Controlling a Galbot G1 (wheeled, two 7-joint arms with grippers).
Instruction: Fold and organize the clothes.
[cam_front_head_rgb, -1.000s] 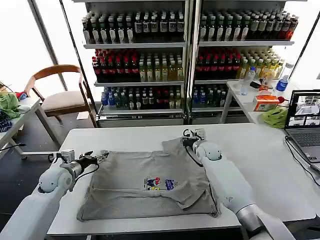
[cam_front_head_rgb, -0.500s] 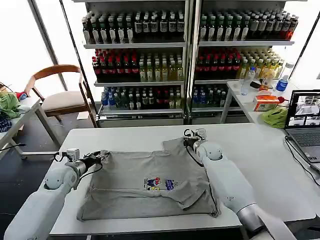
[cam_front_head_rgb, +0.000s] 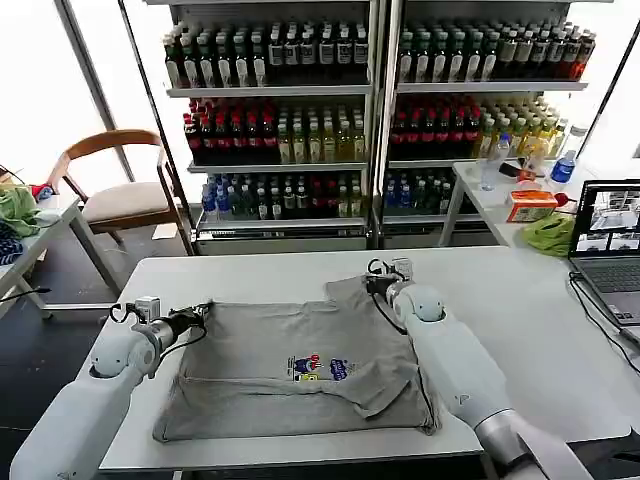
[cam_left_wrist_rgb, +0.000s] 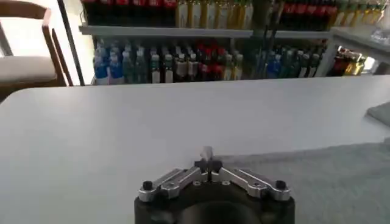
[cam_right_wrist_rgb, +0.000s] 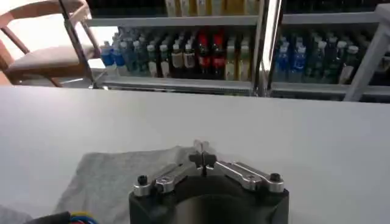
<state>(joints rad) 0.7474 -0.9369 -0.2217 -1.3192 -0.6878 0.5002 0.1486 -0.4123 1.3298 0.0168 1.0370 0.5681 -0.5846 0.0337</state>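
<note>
Head view: a light grey T-shirt with a small multicoloured chest print is spread on the white table, its right part folded over. The left gripper is placed at the far left corner, the right gripper at the far right sleeve.

Left wrist view: the fingertips are pressed together at the shirt's edge.

Right wrist view: the fingertips are closed over grey cloth.
</note>
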